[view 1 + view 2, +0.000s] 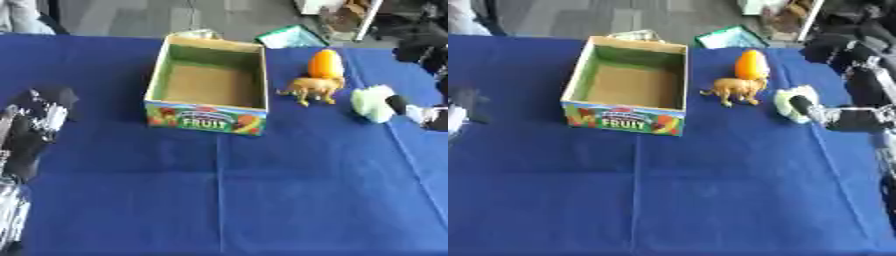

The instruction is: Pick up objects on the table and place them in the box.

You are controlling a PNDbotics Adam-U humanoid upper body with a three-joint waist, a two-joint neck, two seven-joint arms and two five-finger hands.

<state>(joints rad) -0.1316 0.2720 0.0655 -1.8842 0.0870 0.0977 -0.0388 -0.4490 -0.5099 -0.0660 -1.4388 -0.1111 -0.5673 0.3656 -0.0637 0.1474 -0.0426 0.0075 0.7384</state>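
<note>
We see our right hand point(846, 119) near the table's point(710, 200) right edge, a dark finger held above the pale green object point(794, 101), not touching it. Toward the far edge stands the empty fruit box point(206, 117), with a toy lion point(312, 89) and an orange object point(325, 63) between box and hand. Our left hand point(35, 125) hovers at the left edge, fingers unclear.

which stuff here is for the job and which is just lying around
For the job:
- box, nothing inside
- orange object
- toy lion
- pale green object, right hand above it

Lying about:
- green item past the far table edge
- left hand, idle at left
</note>
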